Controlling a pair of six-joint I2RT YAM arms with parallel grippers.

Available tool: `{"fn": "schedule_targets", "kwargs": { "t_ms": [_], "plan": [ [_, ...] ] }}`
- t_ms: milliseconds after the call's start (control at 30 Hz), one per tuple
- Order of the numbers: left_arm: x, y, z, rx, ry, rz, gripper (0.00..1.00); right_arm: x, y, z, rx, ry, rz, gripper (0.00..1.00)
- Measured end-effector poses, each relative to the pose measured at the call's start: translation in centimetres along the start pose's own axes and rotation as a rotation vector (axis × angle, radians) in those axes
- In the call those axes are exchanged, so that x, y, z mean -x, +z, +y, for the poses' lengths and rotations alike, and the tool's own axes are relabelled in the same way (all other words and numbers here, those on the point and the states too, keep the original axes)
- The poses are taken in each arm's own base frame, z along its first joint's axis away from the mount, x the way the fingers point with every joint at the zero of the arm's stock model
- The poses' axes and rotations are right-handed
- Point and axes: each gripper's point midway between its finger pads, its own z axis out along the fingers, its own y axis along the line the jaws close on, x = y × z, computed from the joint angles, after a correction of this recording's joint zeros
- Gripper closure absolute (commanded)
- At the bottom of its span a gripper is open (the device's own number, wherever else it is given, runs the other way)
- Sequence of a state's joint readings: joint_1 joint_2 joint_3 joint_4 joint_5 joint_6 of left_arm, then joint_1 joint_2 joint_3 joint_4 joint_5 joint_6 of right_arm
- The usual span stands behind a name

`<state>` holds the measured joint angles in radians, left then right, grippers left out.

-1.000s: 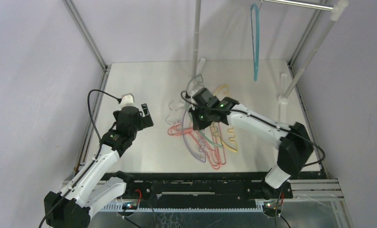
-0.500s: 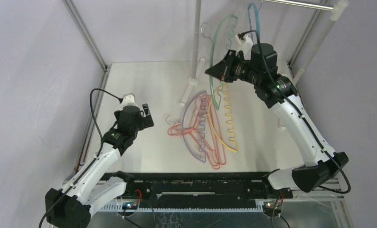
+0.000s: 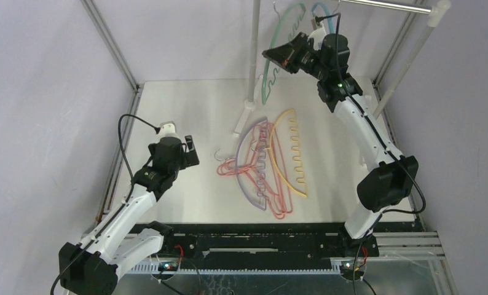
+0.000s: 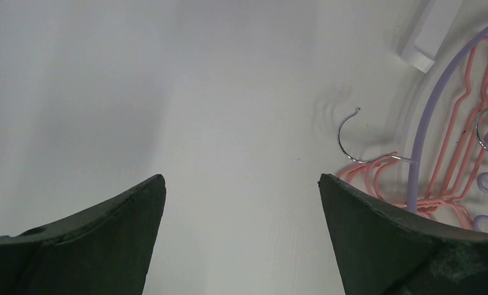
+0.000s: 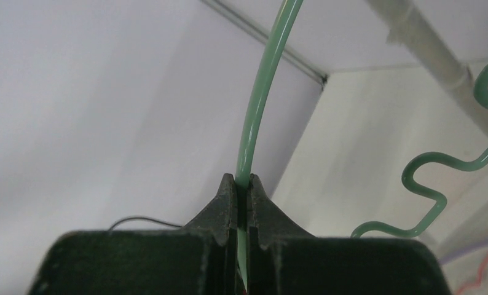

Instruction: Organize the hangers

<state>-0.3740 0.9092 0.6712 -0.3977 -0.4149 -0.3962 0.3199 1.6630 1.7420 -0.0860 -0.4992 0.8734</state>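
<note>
Right gripper (image 3: 278, 54) pinched tight on green hanger (image 3: 264, 86), raised up near rail (image 3: 383, 6), not hooked yet as far as I can tell. Blue hanger (image 3: 318, 7) looks hung there already. Pink, purple and yellow pile (image 3: 260, 166) left on table (image 3: 186, 104). Left gripper (image 3: 190, 150) spread wide, empty. Upright pole (image 3: 254, 49) close beside green hanger, could snag.

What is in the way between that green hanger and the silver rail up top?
Only the blue hanger: it hangs just right of the green hanger, between it and the visible stretch of silver rail. The right fingers hold the green one high, clear of the upright pole on its left.
</note>
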Motion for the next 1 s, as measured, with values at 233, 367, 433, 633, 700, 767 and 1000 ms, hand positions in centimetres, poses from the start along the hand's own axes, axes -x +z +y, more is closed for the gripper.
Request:
{"fn": "schedule_targets", "kwargs": {
  "t_ms": [233, 367, 433, 633, 700, 767, 1000],
  "plan": [
    [-0.1, 0.0, 0.1, 0.003, 0.005, 0.003, 0.01, 4.0, 0.3, 1.8, 0.079, -0.011, -0.092, 1.0],
    [-0.1, 0.1, 0.1, 0.004, 0.006, 0.005, 0.01, 4.4, 0.1, 2.5, 0.104, -0.027, -0.101, 1.0],
    [-0.3, 0.2, 0.1, 0.007, 0.01, 0.012, 0.01, 4.7, 0.0, 2.2, 0.098, -0.02, -0.107, 1.0],
    [-1.0, 0.9, 0.0, 0.018, 0.023, 0.041, 0.01, 6.5, -0.6, 1.5, 0.091, 0.06, -0.14, 1.0],
    [-1.1, 0.9, 0.0, 0.019, 0.025, 0.044, 0.01, 6.9, -0.5, 0.9, 0.087, 0.079, -0.149, 1.0],
    [-1.1, 1.0, 0.0, 0.019, 0.025, 0.044, 0.0, 7.1, -0.3, 0.1, 0.075, 0.099, -0.153, 1.0],
    [-1.0, 1.0, 0.0, 0.018, 0.024, 0.042, 0.0, 6.6, 0.9, -2.8, 0.021, 0.157, -0.132, 0.93]
  ]
}}
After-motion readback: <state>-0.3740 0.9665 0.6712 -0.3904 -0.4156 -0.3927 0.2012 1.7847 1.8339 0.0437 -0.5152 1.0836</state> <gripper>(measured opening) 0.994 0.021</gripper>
